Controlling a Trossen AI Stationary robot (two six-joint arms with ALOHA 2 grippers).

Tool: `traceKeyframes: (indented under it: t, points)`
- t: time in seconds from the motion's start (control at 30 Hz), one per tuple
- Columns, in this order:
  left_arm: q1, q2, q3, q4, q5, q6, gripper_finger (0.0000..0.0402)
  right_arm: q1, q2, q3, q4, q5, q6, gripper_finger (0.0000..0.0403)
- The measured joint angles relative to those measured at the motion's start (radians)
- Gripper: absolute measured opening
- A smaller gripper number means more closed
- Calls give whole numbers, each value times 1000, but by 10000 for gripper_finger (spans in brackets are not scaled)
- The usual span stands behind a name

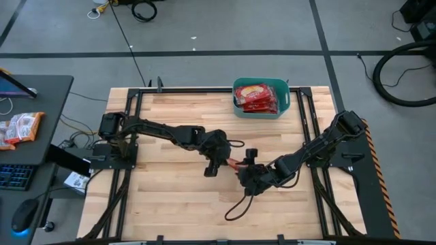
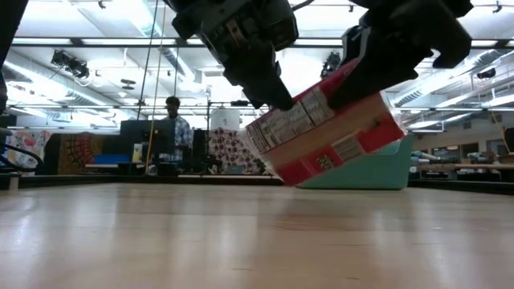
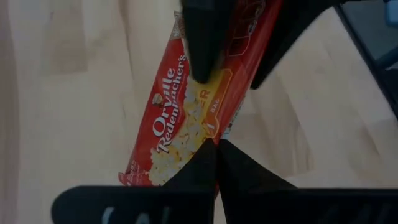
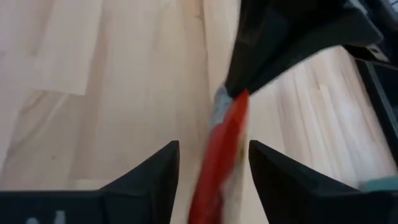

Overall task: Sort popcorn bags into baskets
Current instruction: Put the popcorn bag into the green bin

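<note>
One popcorn bag (image 1: 231,164), a red foil packet, hangs in the air between my two grippers near the table's middle. In the low view the bag (image 2: 329,136) is tilted, its printed back facing the camera. My left gripper (image 1: 212,167) is shut on it. My right gripper (image 4: 214,168) is open, with a finger on either side of the bag (image 4: 221,162), which shows edge-on between them. The teal basket (image 1: 283,95) stands at the far edge, right of centre, with red popcorn bags (image 1: 257,97) lying flat inside. My left gripper (image 3: 216,146) pinches the popcorn bag between its two fingers at the bag's long side edge (image 3: 205,134). In the low view the fingers (image 2: 277,96) come from above onto the bag's upper long edge. The bag is lifted clear of the table and slopes down away from the hold.
A black cable loop (image 1: 235,207) lies on the wood near the right arm. Left of the table stands a dark desk (image 1: 48,88) with orange-and-white packets (image 1: 20,128). A person (image 2: 173,128) stands in the room beyond the table. Bare wood (image 1: 163,204) lies near left.
</note>
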Motion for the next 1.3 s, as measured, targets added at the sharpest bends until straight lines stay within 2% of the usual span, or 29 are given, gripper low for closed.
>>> traceKeyframes:
  t: [0.13, 0.33, 0.47, 0.57, 0.67, 0.8, 1.03, 1.3]
  points:
    - [0, 0, 1, -4, 9, 12, 13, 0, 0, 0, -24, 23, 10, 172]
    - [-4, 0, 1, -24, 11, 53, 17, -3, 0, 0, -25, 13, 13, 100]
    - [-4, -7, 1, -54, 9, 66, 37, -4, 0, 0, -36, 4, 19, 54]
    - [-5, -42, 0, -105, -18, 91, 63, -3, 0, 0, -50, 3, 20, 35]
    - [-4, -86, 0, -185, -76, 106, 88, -4, 0, 0, -79, 4, 43, 34]
    - [-4, -157, 0, -262, -104, 106, 106, -16, -1, 0, -119, 9, 75, 46]
    - [-44, -228, 0, -274, -161, 133, 98, -34, -1, 15, -218, 22, 125, 45]
    - [-122, -230, -13, -246, -212, 158, 94, -27, -1, 153, -464, 47, 229, 45]
